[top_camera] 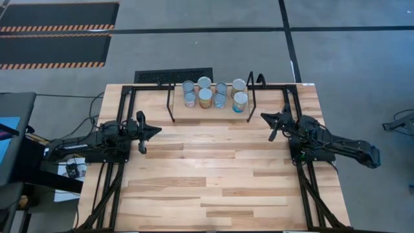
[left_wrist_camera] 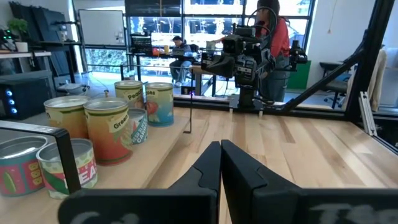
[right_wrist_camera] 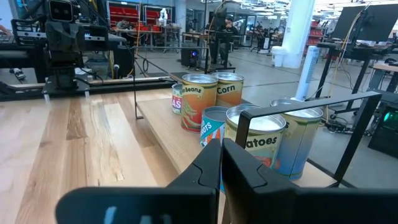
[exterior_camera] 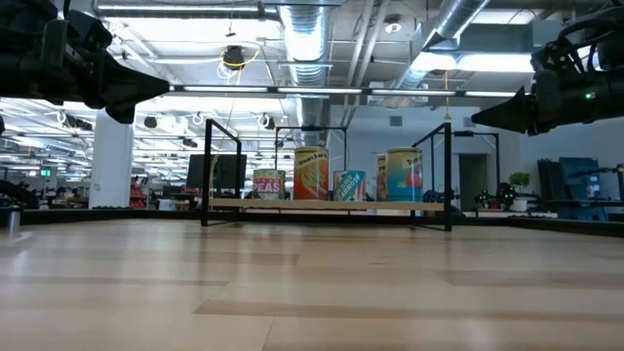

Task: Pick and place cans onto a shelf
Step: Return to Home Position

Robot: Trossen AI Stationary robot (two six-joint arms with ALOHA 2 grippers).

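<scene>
I count eight cans (top_camera: 213, 94) on the shelf (top_camera: 208, 115), at the table (top_camera: 213, 181) far edge. Both pincers closed, empty; left gripper (top_camera: 157, 131) apart, right gripper (top_camera: 263, 117) near a shelf leg (top_camera: 250, 103). A wide swing there could clip it, toppling cans

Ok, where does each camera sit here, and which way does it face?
High view: above the table, looking straight down; both arms, left gripper and right gripper, and the shelf with the cans show.
Low view: tabletop height, looking level at the shelf; both arms hang at the upper corners.
Left wrist view: behind its shut fingers, facing the right arm.
Right wrist view: behind its shut fingers, facing the left arm.
All four share the cans.
</scene>
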